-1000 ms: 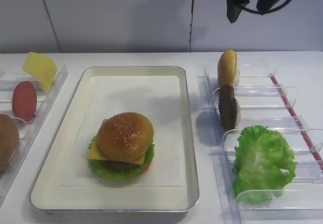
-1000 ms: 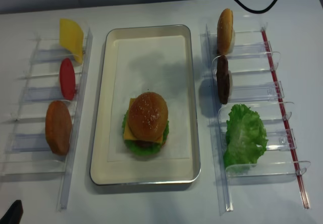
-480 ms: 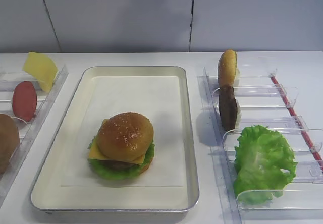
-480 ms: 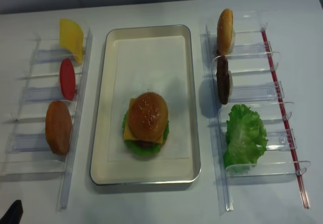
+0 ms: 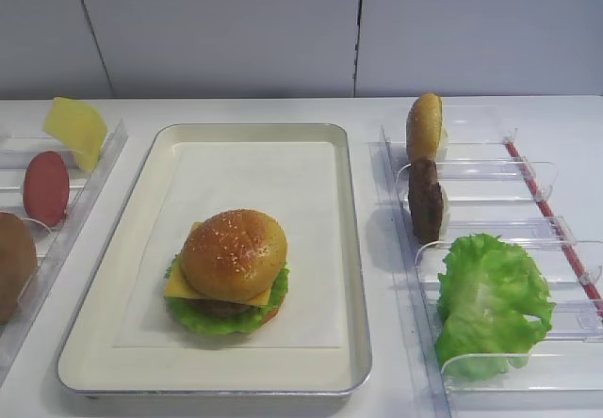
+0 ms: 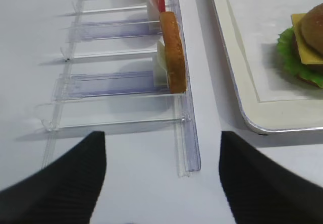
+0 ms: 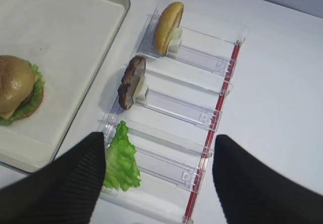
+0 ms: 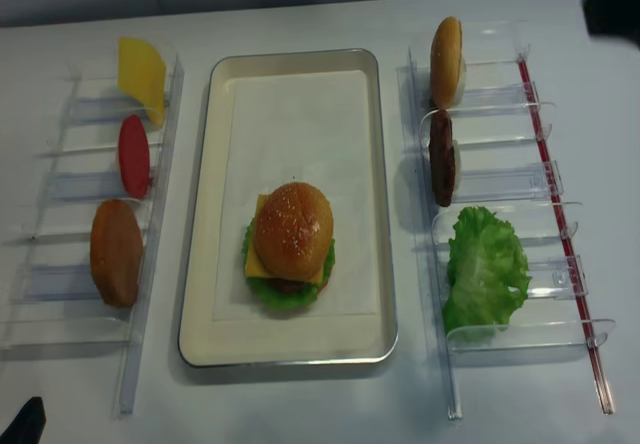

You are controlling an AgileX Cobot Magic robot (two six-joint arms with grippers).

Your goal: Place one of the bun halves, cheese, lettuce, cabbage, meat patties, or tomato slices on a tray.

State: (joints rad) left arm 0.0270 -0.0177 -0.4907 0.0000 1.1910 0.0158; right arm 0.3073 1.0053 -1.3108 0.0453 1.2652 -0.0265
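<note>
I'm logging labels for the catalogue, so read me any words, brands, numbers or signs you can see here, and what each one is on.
None: no view shows any text.
The tray, its paper liner, the clear racks and the burger are all unmarked.
The red strip along the right rack is plain.

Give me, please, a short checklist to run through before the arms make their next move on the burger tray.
1. Sesame bun top seated on the stack: ok, centred over the cheese slice and lettuce.
2. Stack inside the tray, on the paper liner: ok.
3. Right gripper empty: ok, fingers apart, nothing between them.
4. Left gripper empty: ok, fingers apart over bare table.
5. Both arms clear of the tray: ok, neither shows in the front view.
6. Spare patty and bun half upright in the right rack: ok.
</note>
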